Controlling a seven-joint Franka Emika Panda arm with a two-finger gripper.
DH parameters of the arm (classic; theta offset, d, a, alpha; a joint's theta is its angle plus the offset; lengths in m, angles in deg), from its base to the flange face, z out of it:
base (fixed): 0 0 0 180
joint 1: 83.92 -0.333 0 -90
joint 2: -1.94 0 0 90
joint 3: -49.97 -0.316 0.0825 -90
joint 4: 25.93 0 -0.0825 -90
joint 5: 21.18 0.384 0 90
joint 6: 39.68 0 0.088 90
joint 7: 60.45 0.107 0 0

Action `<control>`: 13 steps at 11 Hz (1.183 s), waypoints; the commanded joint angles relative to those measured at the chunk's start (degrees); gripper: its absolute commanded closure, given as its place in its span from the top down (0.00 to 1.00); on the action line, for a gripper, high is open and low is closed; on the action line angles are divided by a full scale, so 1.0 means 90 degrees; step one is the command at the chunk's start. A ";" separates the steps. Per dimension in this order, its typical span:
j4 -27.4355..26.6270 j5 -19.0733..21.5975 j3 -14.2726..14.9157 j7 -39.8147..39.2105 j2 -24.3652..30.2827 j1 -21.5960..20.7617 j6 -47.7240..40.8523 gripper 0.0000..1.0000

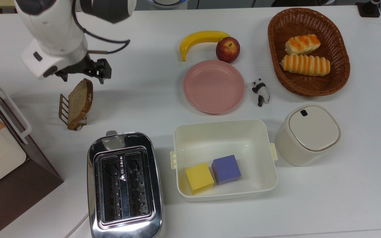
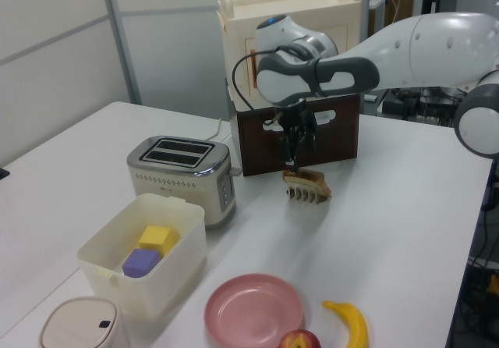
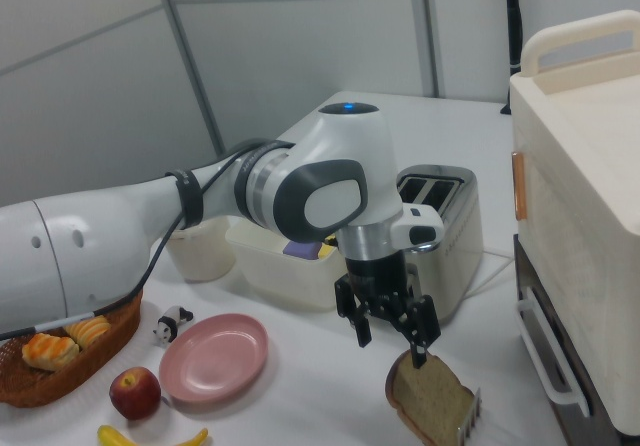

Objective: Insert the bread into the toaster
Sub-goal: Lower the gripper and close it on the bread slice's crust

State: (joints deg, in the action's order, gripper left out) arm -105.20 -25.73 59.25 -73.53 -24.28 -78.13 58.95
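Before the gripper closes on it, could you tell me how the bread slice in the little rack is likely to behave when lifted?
The bread stands on edge, leaning in a small slotted rack, so it probably holds its shape rather than flopping. It is thin and flat, so likely light. The rack looks slight and might shift or tip if the open gripper drags the slice sideways instead of lifting it straight up.

This is a robotics lab, not a kitchen. A white table is staged with props: a toaster, plastic-looking banana, toy panda and coloured cubes. Grey partition panels enclose it, and in the left view a desk with cables and a keyboard stands behind.
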 commanded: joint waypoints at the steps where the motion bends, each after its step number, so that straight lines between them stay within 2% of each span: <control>1: -0.0128 -0.0217 0.0024 -0.0292 0.0023 -0.0057 0.0164 0.70; 4: -0.0167 -0.0305 0.0024 -0.0519 -0.0065 -0.0047 0.0164 0.64; 9: -0.0177 -0.0335 0.0014 -0.0499 -0.0153 -0.0086 0.0174 0.64; 10: -0.0177 -0.0374 0.0014 -0.0509 -0.0153 -0.0086 0.0164 0.61; 12: -0.0177 -0.0384 0.0014 -0.0509 -0.0153 -0.0077 0.0164 0.43; 13: -0.0177 -0.0393 0.0014 -0.0509 -0.0153 -0.0086 0.0164 0.39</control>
State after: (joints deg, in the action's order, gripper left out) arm -105.69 -28.10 59.10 -77.21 -26.30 -78.29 59.19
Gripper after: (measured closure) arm 0.471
